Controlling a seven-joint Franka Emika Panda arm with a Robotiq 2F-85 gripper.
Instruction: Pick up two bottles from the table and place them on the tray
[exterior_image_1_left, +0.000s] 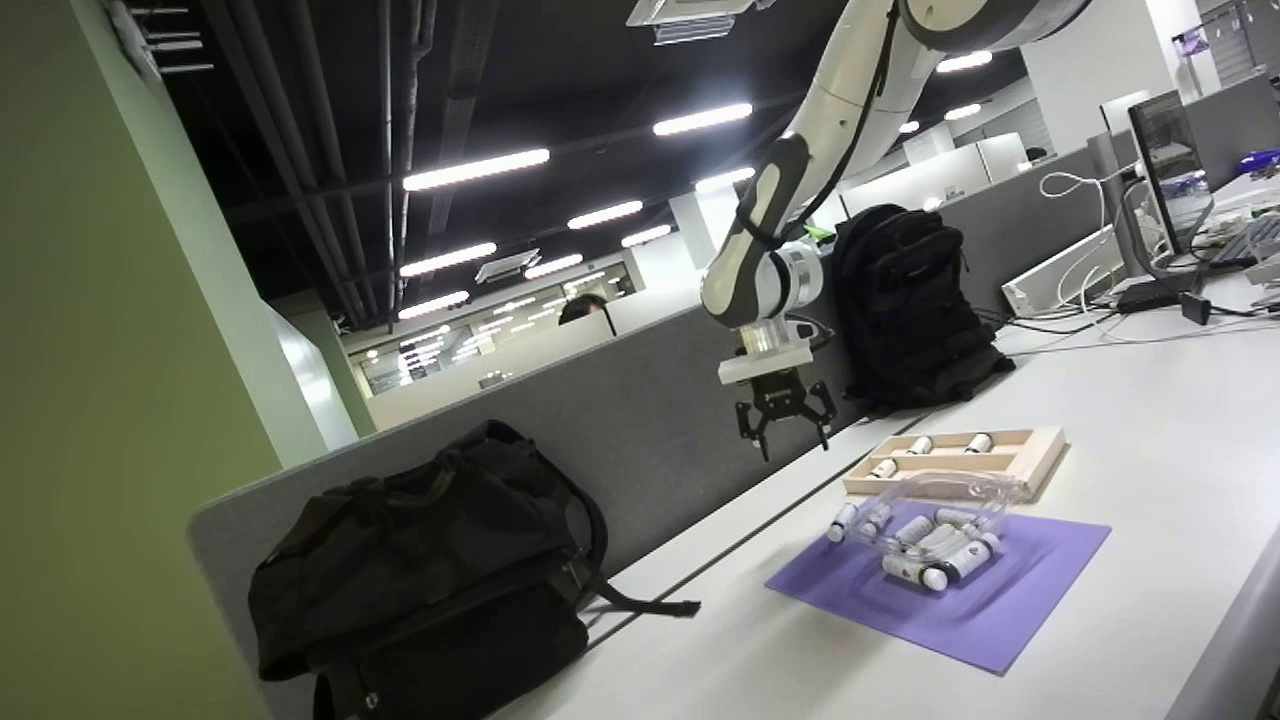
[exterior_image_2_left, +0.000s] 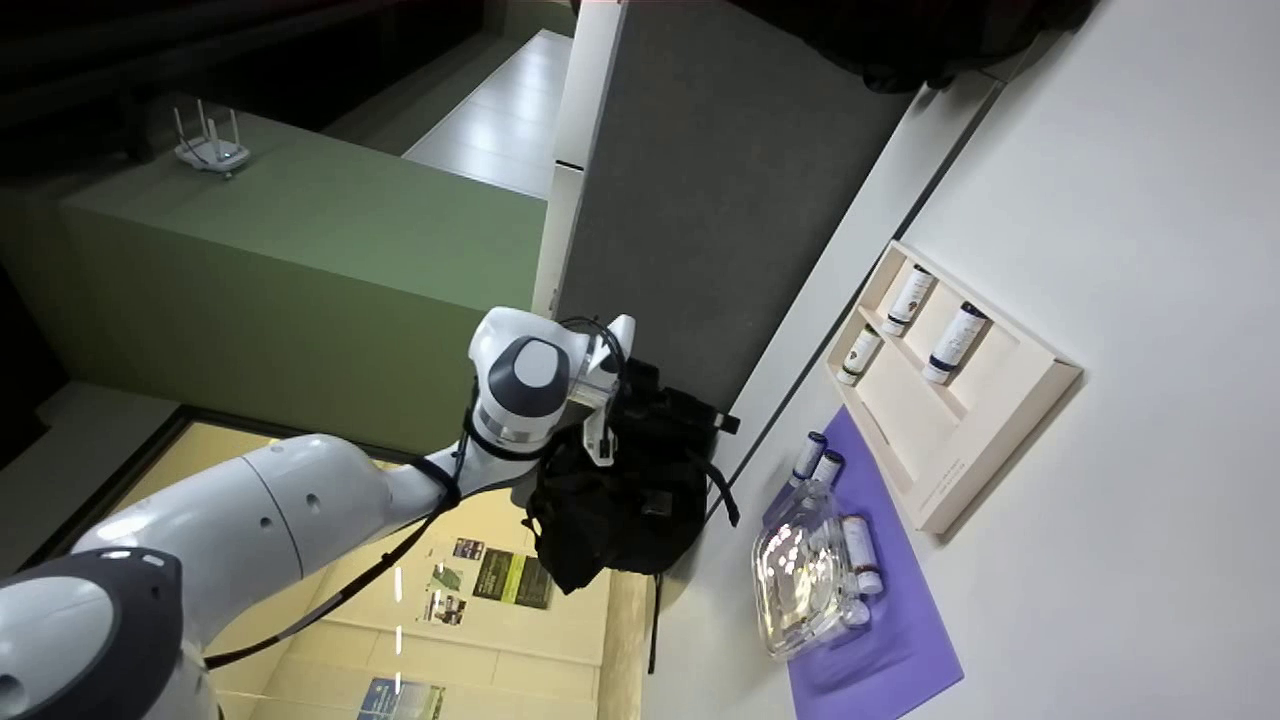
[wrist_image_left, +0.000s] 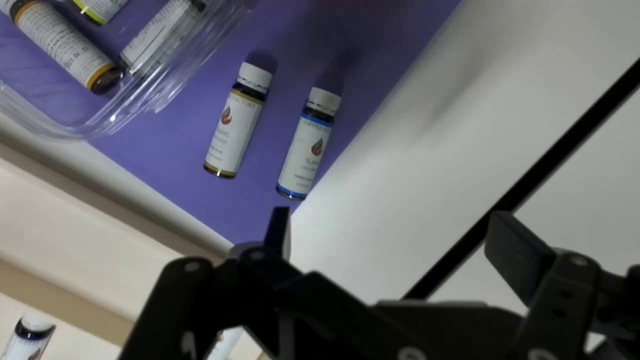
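Two small white-labelled bottles with white caps lie loose on the purple mat in the wrist view: a blue-banded bottle (wrist_image_left: 305, 155) and a gold-banded bottle (wrist_image_left: 232, 131). They also show in both exterior views (exterior_image_1_left: 843, 521) (exterior_image_2_left: 809, 453). More bottles (wrist_image_left: 62, 45) are in or under a clear container. The light wooden tray (exterior_image_1_left: 1042, 465) (exterior_image_2_left: 1010, 420) has divided compartments and holds three bottles. My gripper (exterior_image_1_left: 796, 450) (wrist_image_left: 390, 215) is open and empty, raised above the white table (exterior_image_1_left: 1180, 440) on the partition side of the loose bottles. In an exterior view its fingers are lost against a black backpack.
The clear container (exterior_image_1_left: 985, 487) (exterior_image_2_left: 765, 590) stands on the purple mat (exterior_image_1_left: 1040, 590), beside the tray. Black backpacks (exterior_image_1_left: 430, 560) (exterior_image_1_left: 905, 310) stand along the grey partition (exterior_image_1_left: 660, 420). A monitor (exterior_image_1_left: 1170, 175) and cables are at the far end of the table.
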